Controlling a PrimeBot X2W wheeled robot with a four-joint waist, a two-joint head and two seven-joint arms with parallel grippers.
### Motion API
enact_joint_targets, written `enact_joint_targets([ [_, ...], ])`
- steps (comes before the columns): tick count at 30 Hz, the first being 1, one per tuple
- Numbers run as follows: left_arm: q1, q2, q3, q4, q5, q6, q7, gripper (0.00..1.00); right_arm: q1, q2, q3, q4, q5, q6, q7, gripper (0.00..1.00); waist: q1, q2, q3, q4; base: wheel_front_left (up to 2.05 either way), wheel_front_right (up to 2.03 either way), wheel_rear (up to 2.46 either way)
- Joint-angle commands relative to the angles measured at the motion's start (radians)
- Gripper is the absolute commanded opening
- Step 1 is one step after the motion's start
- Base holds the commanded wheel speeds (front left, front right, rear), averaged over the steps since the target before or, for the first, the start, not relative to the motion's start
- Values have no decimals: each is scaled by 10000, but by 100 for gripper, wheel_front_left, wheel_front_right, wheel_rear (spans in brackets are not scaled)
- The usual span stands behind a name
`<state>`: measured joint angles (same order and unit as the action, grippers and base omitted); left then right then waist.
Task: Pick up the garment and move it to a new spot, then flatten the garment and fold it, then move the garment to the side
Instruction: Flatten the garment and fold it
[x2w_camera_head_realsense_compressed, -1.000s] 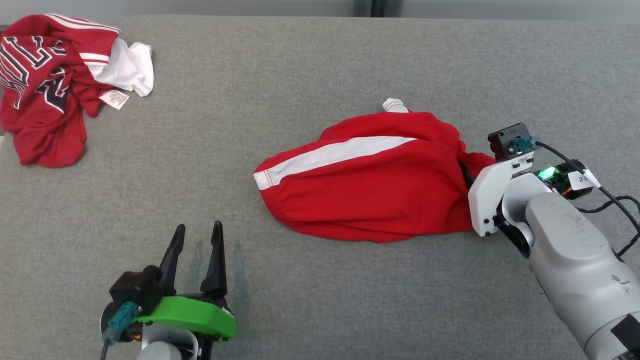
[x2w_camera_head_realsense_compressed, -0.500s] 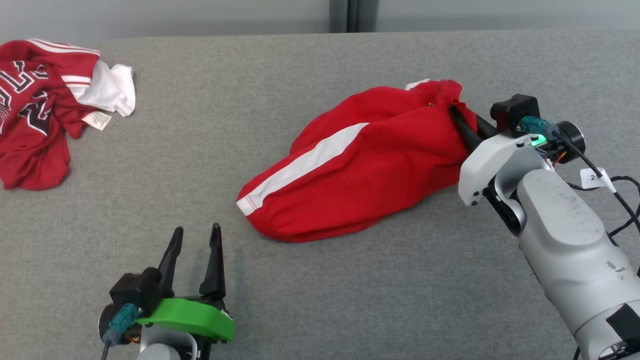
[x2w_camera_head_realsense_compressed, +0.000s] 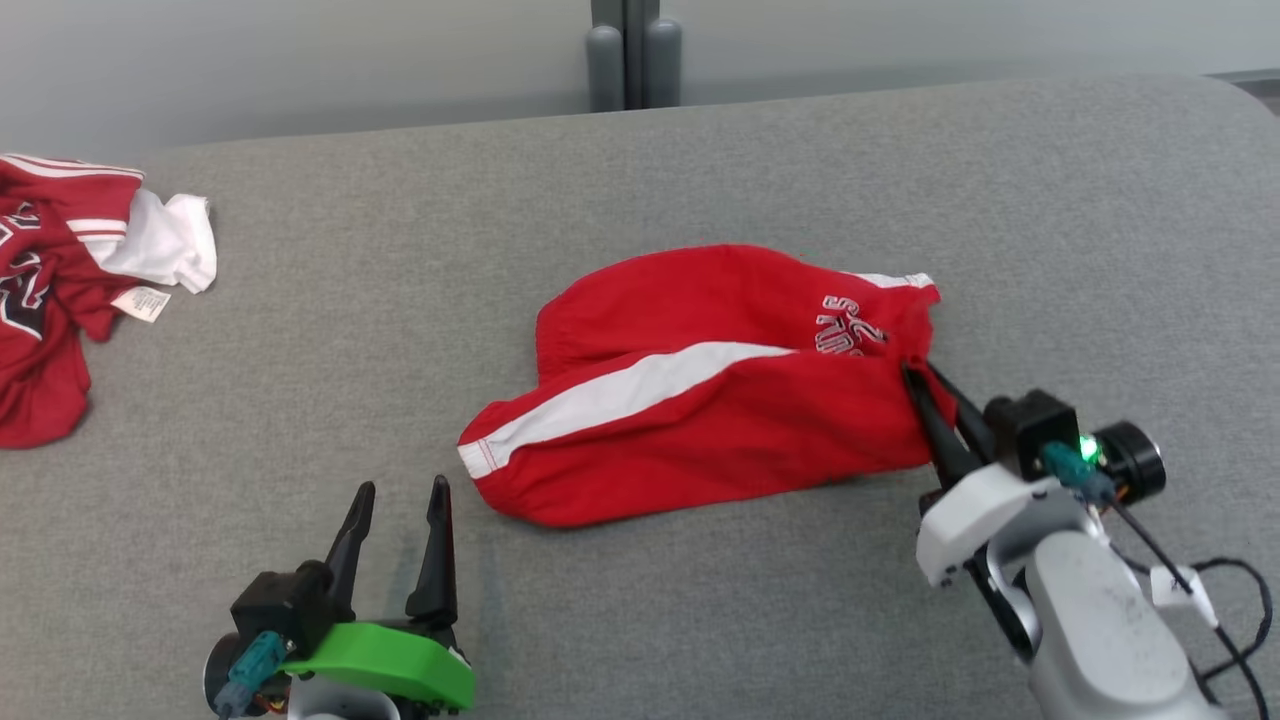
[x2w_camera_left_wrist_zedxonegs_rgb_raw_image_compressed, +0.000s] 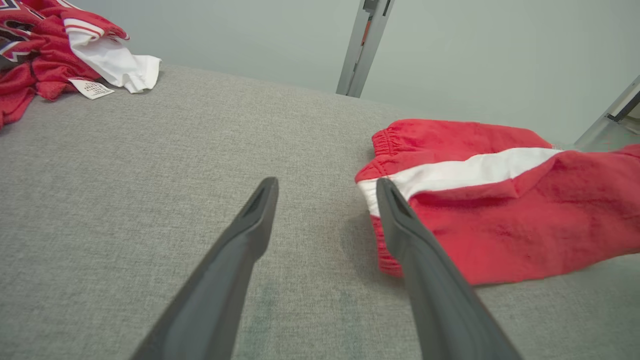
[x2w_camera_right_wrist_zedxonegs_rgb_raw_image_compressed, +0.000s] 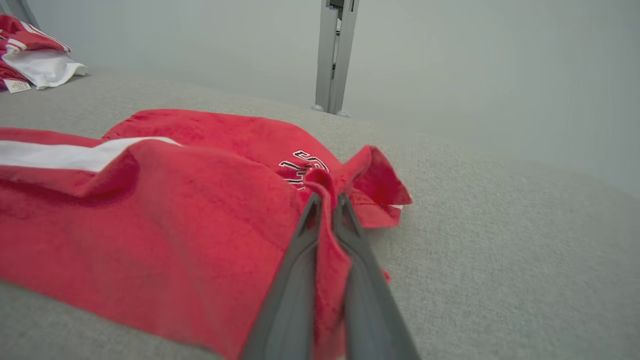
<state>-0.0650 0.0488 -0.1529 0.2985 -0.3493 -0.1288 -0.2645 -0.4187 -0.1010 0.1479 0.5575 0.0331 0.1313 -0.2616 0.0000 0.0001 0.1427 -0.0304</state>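
garment (x2w_camera_head_realsense_compressed: 700, 400) lies mid grey surface (x2w_camera_head_realsense_compressed: 350, 330), its edge pinched in your tightly closed right gripper (x2w_camera_head_realsense_compressed: 918, 370); left gripper (x2w_camera_head_realsense_compressed: 402, 485) hangs wide and empty nearby. relocation step, likely; next, release and spread it flat.

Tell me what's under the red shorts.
The red shorts lie on the grey cushion, which shows all around them. Anything else beneath the cloth is covered and cannot be seen.

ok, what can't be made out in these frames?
- Lettering on the red shorts: too small in head view, fold hides part in right wrist view.
- Red jersey: cut by head view's left edge.
- Its label: print too small.
- Layers pinched by right claw: hidden between its fingers, right wrist view.
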Motion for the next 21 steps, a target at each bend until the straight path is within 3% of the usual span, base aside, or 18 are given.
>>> enact_joint_targets([
  [1,186,32,22,-5,128,-34,2,100,605,128,-204,-303,-155,-10,-41,0,0,-1,-62,-154,0,0,0],
  [2,190,30,-5,3,140,-34,2,100,923,194,-333,-513,-248,-10,-42,0,0,-1,-65,-183,0,0,0],
  [5,158,32,-15,-2,160,-34,2,100,1774,390,-704,-1056,-557,-10,-45,39,0,-1,-75,-274,0,0,0],
  [6,163,30,-25,-2,177,-34,3,100,2023,428,-799,-1225,-591,-10,-47,96,0,-1,-83,-300,0,0,0],
  [7,162,30,-28,-2,189,-34,2,100,2222,452,-802,-1316,-622,-10,-46,100,0,-1,-91,-316,0,0,0],
  [21,333,32,148,-37,139,-34,2,100,3869,490,-1343,-2622,-190,-10,-49,100,0,-1,-450,-577,0,0,0],
])
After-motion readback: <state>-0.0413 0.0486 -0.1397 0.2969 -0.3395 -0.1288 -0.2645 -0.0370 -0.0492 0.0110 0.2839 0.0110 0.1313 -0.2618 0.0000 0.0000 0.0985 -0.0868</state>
